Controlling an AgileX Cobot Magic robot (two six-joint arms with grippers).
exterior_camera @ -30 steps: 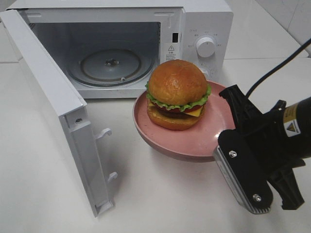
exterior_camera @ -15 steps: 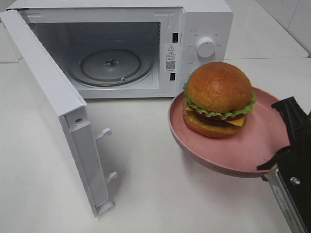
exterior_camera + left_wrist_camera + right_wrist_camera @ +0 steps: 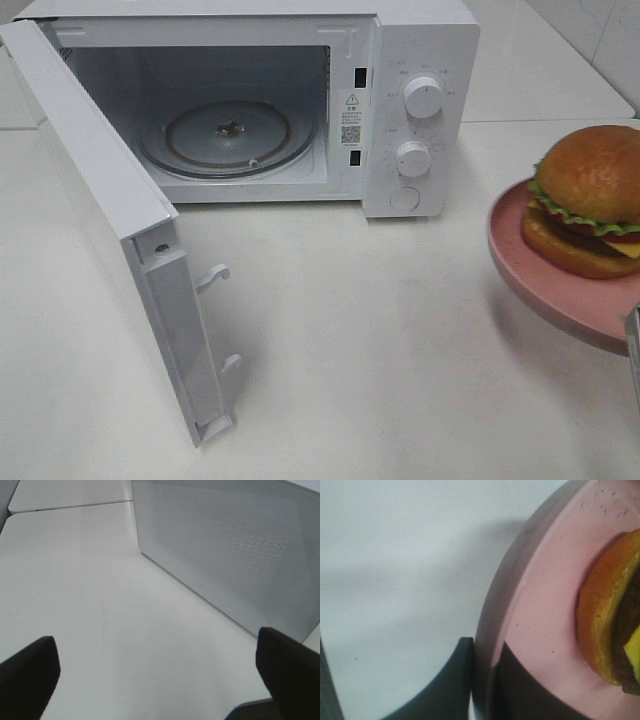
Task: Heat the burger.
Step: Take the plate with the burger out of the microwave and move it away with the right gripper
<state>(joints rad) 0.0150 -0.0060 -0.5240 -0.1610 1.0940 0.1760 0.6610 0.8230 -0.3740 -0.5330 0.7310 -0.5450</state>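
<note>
The burger (image 3: 590, 200), with a brown bun, green lettuce and yellow cheese, sits on a pink plate (image 3: 530, 265) held above the table at the right edge of the exterior high view. In the right wrist view my right gripper (image 3: 482, 680) is shut on the plate's rim (image 3: 490, 620), one dark finger (image 3: 445, 685) outside and one inside it, with the burger's lower bun (image 3: 605, 615) close by. Only a sliver of that gripper (image 3: 632, 350) shows from above. My left gripper (image 3: 155, 675) is open over bare table, nothing between its fingers.
The white microwave (image 3: 420, 40) stands at the back, its door (image 3: 100, 200) swung wide open toward the front left and its glass turntable (image 3: 230, 135) bare. The door's meshed outer face (image 3: 230, 545) fills the upper right of the left wrist view. White table (image 3: 350, 350) lies in front.
The plate with the burger has moved right, from in front of the microwave to the right edge of the view. The right arm has mostly left the frame. The left gripper is unchanged.
</note>
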